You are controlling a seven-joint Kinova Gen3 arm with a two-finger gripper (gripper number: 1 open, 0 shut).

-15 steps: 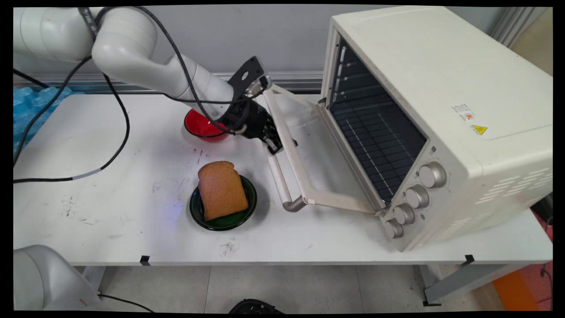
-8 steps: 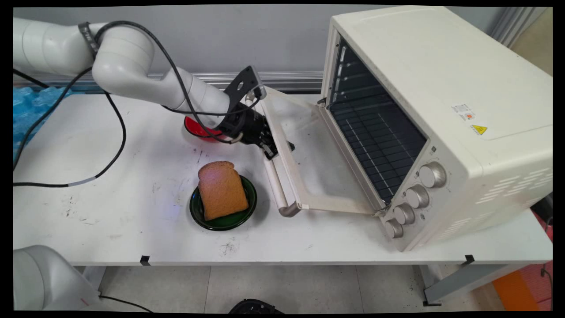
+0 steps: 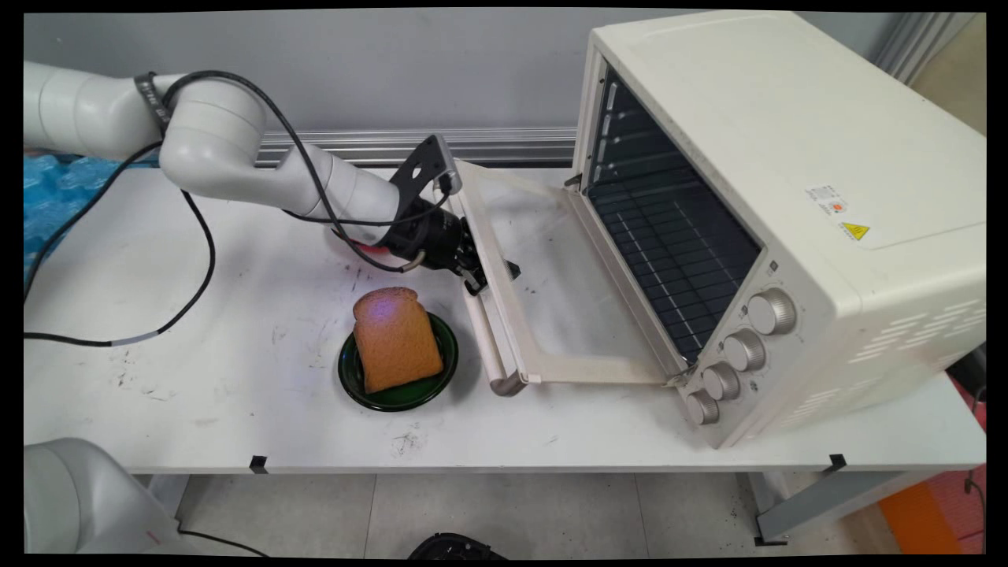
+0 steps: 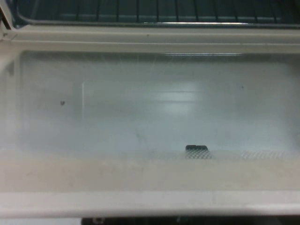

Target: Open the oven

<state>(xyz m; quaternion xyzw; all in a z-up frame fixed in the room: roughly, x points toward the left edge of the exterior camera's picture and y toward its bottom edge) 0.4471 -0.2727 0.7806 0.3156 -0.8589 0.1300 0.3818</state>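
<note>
White tabletop (image 3: 197, 394) under a grey wall carries a cream toaster oven (image 3: 780, 205) at the right, its glass door (image 3: 551, 291) swung nearly flat. The black gripper (image 3: 482, 277) sits at the door's handle (image 3: 482, 331), one finger tip showing over the door's top edge; whether it is clamped on the handle or just hooked there I cannot tell. From the hand view, the door's frame (image 4: 150, 201) and glass pane (image 4: 150, 108) fill the picture, with the oven rack (image 4: 140, 11) beyond.

A slice of toast (image 3: 396, 339) lies on a dark green plate (image 3: 405, 390), just left of the handle. Only a sliver of a red bowl (image 3: 368, 247) shows behind the wrist.

Compared with a second ago, the door has dropped lower and the handle has come nearer the plate, while the gripper has gone down with it.
</note>
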